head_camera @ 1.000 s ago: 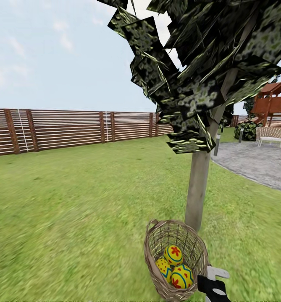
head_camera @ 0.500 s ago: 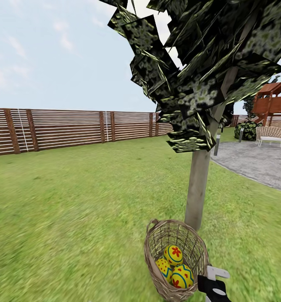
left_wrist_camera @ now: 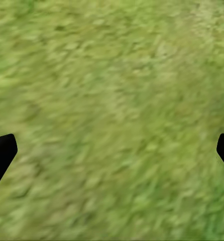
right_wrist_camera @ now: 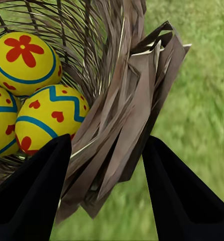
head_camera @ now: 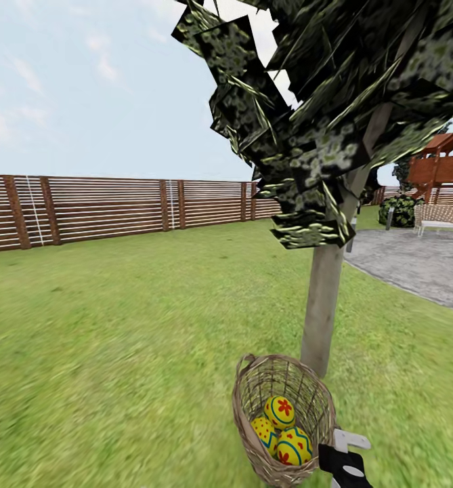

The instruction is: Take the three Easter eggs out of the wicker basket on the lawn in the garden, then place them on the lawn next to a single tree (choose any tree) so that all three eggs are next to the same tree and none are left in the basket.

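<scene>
Right gripper: the right gripper (right_wrist_camera: 106, 188) is closed on the wall of the wicker basket (head_camera: 284, 420), one dark finger (right_wrist_camera: 29, 196) inside by the eggs and the other finger (right_wrist_camera: 185, 196) outside, with the woven rim pinched between them; in the head view it (head_camera: 344, 461) shows at the near right of the basket.
Left gripper: the left gripper (left_wrist_camera: 112, 150) is spread wide with nothing between its two dark fingertips (left_wrist_camera: 1, 155), grass beneath it.
Wicker basket: tan woven, bucket-shaped, tilted, with a small loop handle (head_camera: 242, 366) at its far left rim; it is near the bottom of the head view, right of centre. Whether it rests on the grass or is lifted, I cannot tell.
Easter eggs: all three lie inside the basket, touching each other. One egg (head_camera: 279, 411) carries a red flower; a second egg (head_camera: 294, 447), with blue zigzag and red hearts, lies nearest the gripper; a third egg (head_camera: 263, 432) with red dots lies to the left. In the right wrist view the flower egg (right_wrist_camera: 24, 63) and the heart egg (right_wrist_camera: 49, 120) sit against the weave.
Tree: the tree (head_camera: 324, 298), a bare grey-brown trunk under blocky dark leaves, stands just beyond the basket, behind its right half.
Lawn: the lawn (head_camera: 118, 325) spreads green with yellowish patches, out to a wooden slat fence (head_camera: 118, 207) on the far left.
Paved area: a grey paved area (head_camera: 416, 264) lies far right, with wicker chairs (head_camera: 437, 217) and a red-brown play structure (head_camera: 443, 163) behind.
</scene>
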